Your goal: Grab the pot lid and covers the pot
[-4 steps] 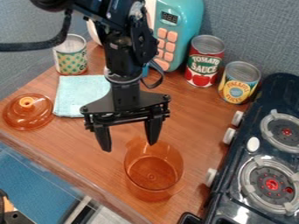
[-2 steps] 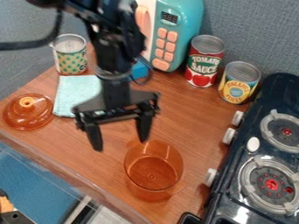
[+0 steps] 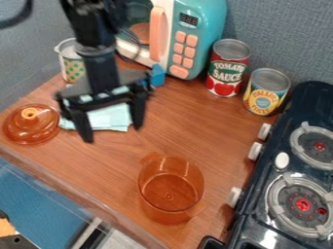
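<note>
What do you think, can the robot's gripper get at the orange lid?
Probably yes: the gripper looks open and empty, and the lid lies knob up with nothing on top of it and no visible obstacle between them.

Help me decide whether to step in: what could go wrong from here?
The lid has a small, rounded knob, so the open end effector might slip off it. The lid sits near the counter edge; a nudge could push it off. The cloth beside the lid could get snagged.
</note>
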